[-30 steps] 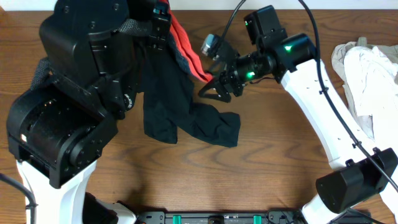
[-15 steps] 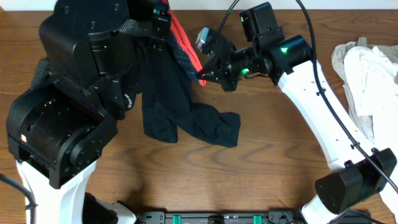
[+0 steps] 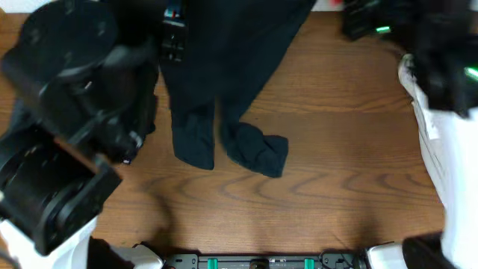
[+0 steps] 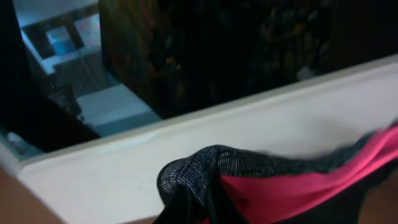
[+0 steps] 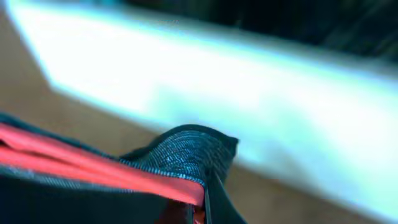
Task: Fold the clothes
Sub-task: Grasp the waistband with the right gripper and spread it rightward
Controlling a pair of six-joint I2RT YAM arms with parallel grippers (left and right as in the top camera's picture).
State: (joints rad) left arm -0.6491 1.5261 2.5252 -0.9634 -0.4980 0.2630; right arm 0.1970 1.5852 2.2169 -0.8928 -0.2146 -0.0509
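Lifted higher than before, trousers [image 3: 224,75] run far-to-near, leg ends nearest.

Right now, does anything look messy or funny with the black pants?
Yes. The trousers look uneven: one leg end lies fairly straight on the table, while the other leg end is crumpled into a bunch.

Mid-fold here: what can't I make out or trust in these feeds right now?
Left pincer, right pincer: only fingertips visible in both wrist views; the waistband fills the foreground, so grip unconfirmed.
Trousers: top cut off by the overhead's upper edge.
Right arm: smeared by motion blur overhead.
Red edge: right wrist view is blurred, seam detail lost.
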